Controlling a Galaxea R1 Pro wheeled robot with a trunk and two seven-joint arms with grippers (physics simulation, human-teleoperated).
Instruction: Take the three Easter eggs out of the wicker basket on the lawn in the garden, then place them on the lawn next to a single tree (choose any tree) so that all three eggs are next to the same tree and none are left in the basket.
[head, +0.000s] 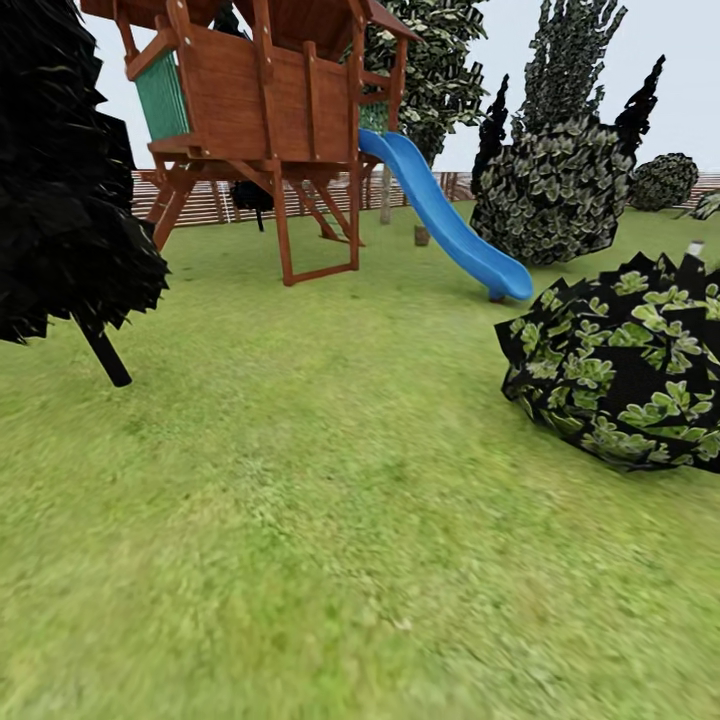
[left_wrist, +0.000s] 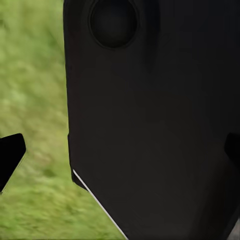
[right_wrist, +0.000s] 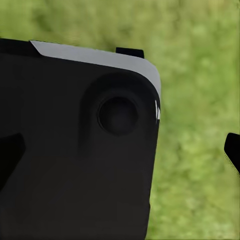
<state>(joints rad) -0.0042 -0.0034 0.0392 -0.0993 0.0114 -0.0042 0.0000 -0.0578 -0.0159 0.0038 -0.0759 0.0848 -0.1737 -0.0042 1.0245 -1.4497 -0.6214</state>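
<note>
1. The lawn (head: 330, 500) covers the near and middle ground of the head view.
2. A wooden playset (head: 265, 100) stands far left, with its blue slide (head: 450, 225) descending to the right.
3. A slatted fence (head: 215, 200) runs behind the playset.
4. A leafy bush (head: 625, 365) sits at right; a larger bush (head: 560, 190) stands farther back.
5. A dark-leaved, thin-trunked tree (head: 65, 190) stands at left.
6. Left gripper (left_wrist: 120, 155): finger tips sit at opposite frame edges, spread apart, holding nothing, over grass.
7. Right gripper (right_wrist: 122, 150): fingers likewise spread, holding nothing.
8. A black robot body panel (right_wrist: 75, 150) lies between the fingers in each wrist view.
</note>
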